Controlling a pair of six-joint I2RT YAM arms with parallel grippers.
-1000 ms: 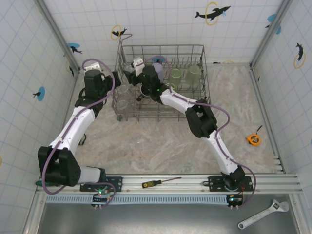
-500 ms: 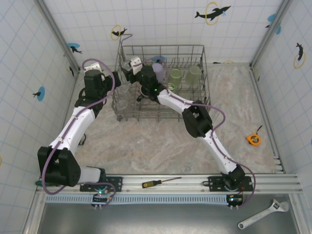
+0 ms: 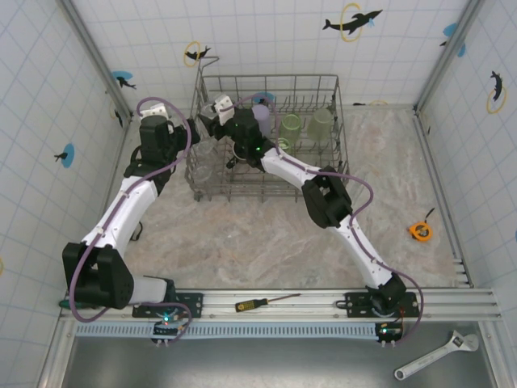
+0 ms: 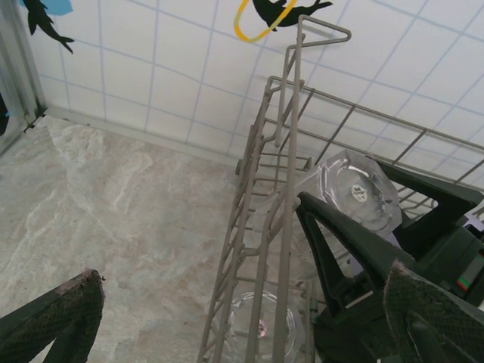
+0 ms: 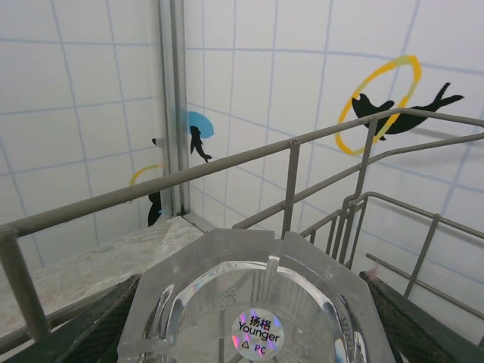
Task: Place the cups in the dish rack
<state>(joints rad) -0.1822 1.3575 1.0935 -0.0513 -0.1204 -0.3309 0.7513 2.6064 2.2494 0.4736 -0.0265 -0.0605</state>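
Note:
The grey wire dish rack [image 3: 323,166] stands at the back of the table. My right gripper [image 3: 209,119] reaches over its far left corner, shut on a clear glass [image 5: 227,287] held bottom-up between its two fingers [image 5: 412,325]. That same glass [image 4: 355,193] hangs inside the rack wall [image 4: 283,204]. My left gripper [image 4: 242,333] is wide open, straddling the rack's left wall [image 3: 194,153] and holding nothing. Another clear glass [image 4: 261,333] sits low in the rack below it. Two green tumblers [image 3: 291,125] and a lavender cup [image 3: 262,111] stand in the rack.
A yellow tape measure [image 3: 419,231] lies on the table at the right. A screwdriver [image 3: 262,302] rests on the front rail and a wrench [image 3: 436,356] lies near the bottom right. Tiled walls close in the back and both sides.
My right gripper has carried the clear glass a little further left, toward the rack's far left corner. The left arm has stayed still.

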